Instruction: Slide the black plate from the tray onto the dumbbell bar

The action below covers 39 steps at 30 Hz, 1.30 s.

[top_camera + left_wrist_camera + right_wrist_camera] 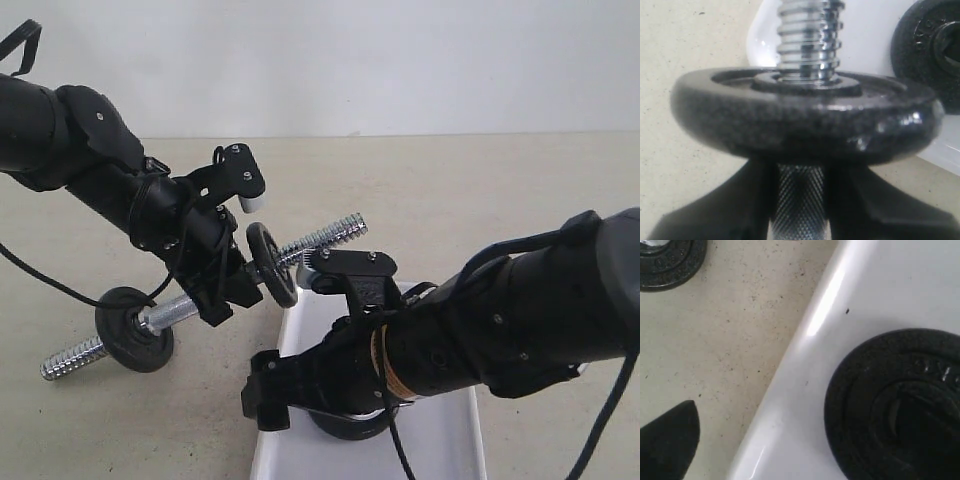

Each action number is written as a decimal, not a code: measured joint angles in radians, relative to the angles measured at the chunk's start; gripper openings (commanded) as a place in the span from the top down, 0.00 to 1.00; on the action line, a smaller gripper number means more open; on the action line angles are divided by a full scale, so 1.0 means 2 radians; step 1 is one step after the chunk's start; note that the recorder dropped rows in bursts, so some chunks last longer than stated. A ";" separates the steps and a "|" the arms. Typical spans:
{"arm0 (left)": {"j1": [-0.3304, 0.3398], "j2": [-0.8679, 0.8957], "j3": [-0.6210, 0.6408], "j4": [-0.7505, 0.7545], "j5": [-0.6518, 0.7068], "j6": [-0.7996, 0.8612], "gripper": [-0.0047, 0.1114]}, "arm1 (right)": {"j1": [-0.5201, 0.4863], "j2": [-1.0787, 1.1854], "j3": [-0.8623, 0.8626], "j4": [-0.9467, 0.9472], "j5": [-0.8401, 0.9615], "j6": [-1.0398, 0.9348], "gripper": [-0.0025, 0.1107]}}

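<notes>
Hovering wide open over the black plate [895, 405], which lies flat near the edge of the tray [865, 290], the right gripper [300, 397] risks a slipping pinch, while the left gripper [226, 293] clamps the tilted dumbbell bar [322, 238].

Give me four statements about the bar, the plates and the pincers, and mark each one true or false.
1. The left pincer grips the dumbbell bar at its knurled middle. True.
2. The black plate stands on edge against the rim of the tray. False: it lies flat in the tray.
3. The bar already carries two discs, a lower disc and an upper disc. True.
4. The right pincer is shut on the black plate. False: it is open over the plate, not gripping it.
</notes>
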 measured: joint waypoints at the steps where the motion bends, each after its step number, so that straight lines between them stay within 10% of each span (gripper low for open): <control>1: 0.000 0.000 0.000 0.000 0.001 0.000 0.92 | 0.000 0.001 -0.001 0.000 0.004 0.000 0.05; 19: 0.000 0.000 0.000 0.000 0.001 0.000 0.92 | 0.003 -0.014 0.009 -0.004 0.146 -0.031 0.05; 39: 0.000 0.000 0.000 0.000 0.001 0.000 0.92 | 0.000 -0.062 0.000 0.000 0.114 -0.051 0.05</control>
